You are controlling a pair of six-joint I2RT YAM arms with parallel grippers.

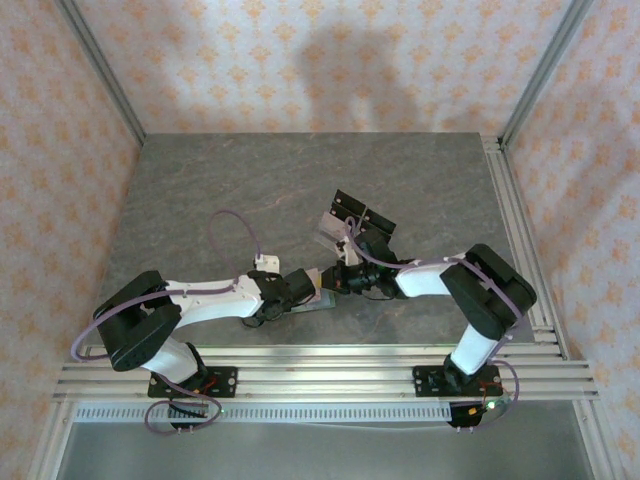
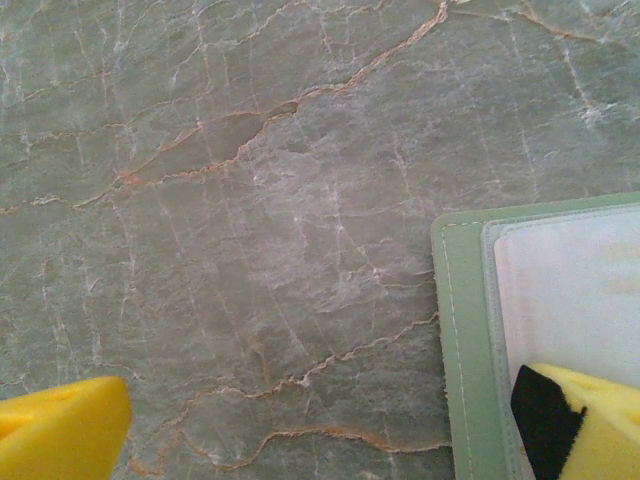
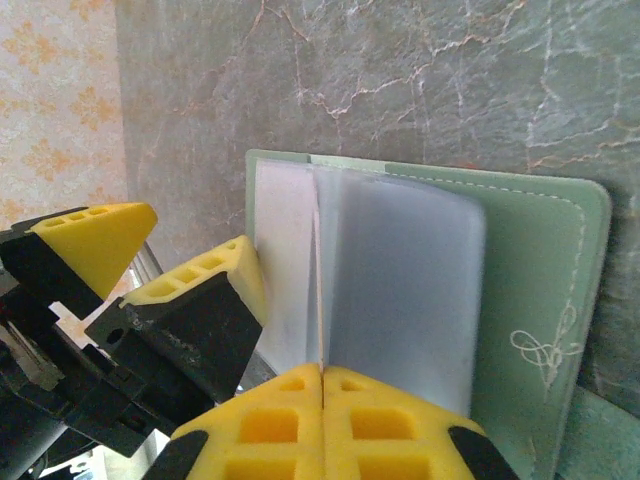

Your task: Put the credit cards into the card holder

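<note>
At bench [image 1: 220,190] front-centre: card holder [image 1: 318,300], lying open between both grippers.
Left arm: stretched low toward the right; left gripper [image 1: 308,288] released, jaws wide.
Right arm: elbow raised, forearm angled leftward; right gripper [image 1: 338,280] clenched on the holder's clear inner leaf.
Left wrist view: yellow fingertip [image 2: 585,420] over the holder's green corner.
Right wrist view: leaf upright, running into the fingertip seam.
Top view: black credit cards [image 1: 352,207] on clear stand [image 1: 335,235], just beyond.

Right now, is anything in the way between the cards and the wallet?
Only the robot itself. The right arm reaches over the stretch between the black cards and the open wallet, hiding part of it. Its fingers are shut on a clear sleeve of the wallet. Nothing else visible stands between.
</note>
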